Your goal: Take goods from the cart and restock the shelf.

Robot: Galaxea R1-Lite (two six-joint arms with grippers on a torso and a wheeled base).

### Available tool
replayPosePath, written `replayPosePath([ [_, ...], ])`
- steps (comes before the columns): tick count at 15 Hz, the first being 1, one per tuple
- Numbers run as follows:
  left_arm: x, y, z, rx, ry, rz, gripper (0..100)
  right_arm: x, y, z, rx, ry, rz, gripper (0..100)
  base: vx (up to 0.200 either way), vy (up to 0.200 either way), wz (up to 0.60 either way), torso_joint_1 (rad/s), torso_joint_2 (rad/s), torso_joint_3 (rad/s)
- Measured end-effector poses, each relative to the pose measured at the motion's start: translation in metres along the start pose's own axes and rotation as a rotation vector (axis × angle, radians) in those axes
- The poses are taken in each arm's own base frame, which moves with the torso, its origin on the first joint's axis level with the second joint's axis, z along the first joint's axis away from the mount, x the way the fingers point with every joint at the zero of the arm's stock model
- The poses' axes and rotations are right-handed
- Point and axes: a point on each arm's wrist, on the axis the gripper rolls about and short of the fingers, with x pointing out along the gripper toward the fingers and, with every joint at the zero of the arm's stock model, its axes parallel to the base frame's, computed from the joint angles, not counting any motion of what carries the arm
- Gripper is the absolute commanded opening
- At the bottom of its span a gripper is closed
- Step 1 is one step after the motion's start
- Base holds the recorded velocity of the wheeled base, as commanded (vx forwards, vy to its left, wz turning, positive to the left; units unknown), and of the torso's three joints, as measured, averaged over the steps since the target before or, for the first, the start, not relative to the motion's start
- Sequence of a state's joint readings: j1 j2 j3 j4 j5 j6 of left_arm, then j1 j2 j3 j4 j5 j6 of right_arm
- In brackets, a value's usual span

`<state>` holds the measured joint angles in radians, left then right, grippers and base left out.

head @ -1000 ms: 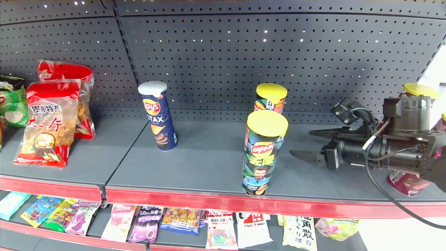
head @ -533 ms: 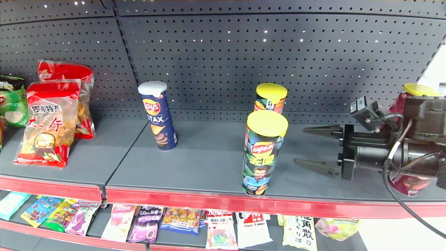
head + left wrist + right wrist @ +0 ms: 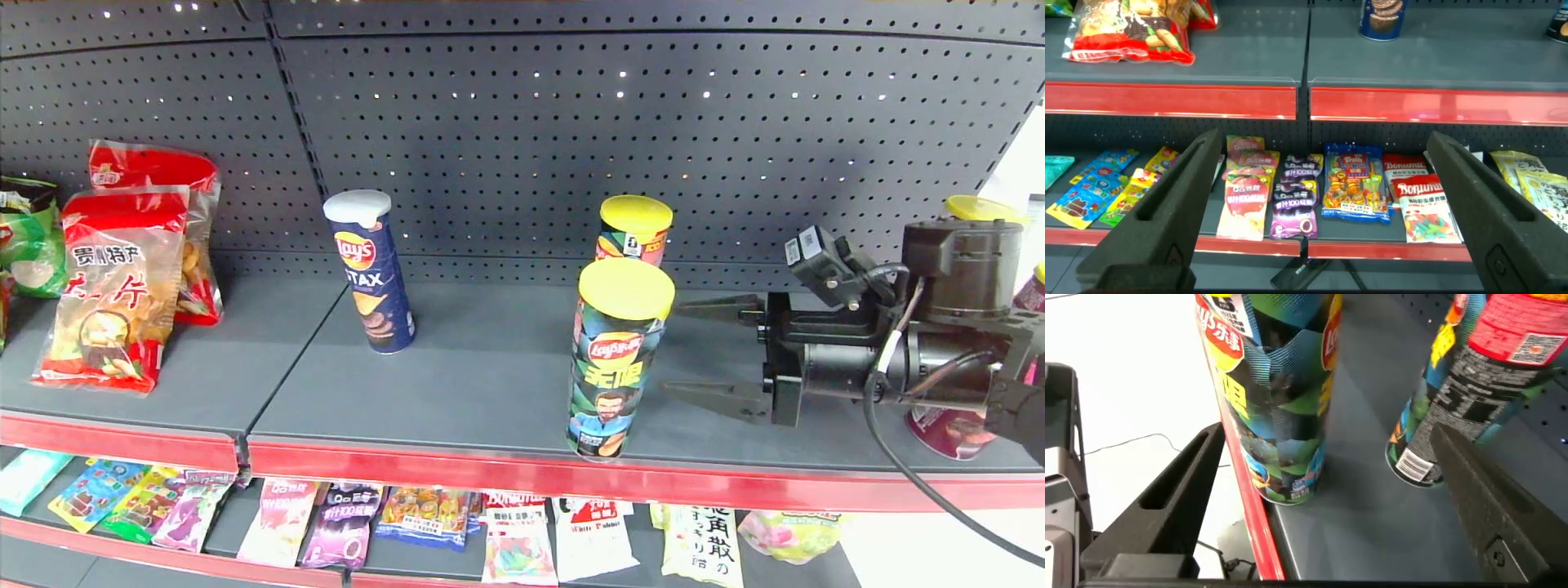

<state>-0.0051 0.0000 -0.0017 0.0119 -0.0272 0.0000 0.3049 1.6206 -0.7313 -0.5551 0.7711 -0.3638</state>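
**Your right hand open at the yellow-lidded can**

The grey shelf (image 3: pixel 490 384) with a red front edge carries the cans and bags. Your right hand (image 3: pixel 673 349) lies level over it, its fingers spread wide and holding nothing. Far beyond its fingertips, two red snack bags (image 3: pixel 114 286) lean at the shelf's other end. The front can (image 3: pixel 619 367), the task's item, stands upright at the shelf edge, just ahead of the fingertips; whether it touches them cannot be told. The rear can (image 3: pixel 635 229) stands beyond it, near the back panel. A blue can (image 3: pixel 371 273) stands well past both. Your left hand (image 3: pixel 1324 140), also open and empty, faces the small packets (image 3: pixel 1290 200) on the lower shelf.
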Motion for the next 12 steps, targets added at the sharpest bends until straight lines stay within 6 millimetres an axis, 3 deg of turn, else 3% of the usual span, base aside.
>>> replayPosePath([
  [12,0.0,0.0,0.0,0.0,0.0,-0.001,100,0.023,0.011,0.008,0.006,-0.015,0.082,100,0.0,0.0,0.0,0.0,0.0,0.0],
])
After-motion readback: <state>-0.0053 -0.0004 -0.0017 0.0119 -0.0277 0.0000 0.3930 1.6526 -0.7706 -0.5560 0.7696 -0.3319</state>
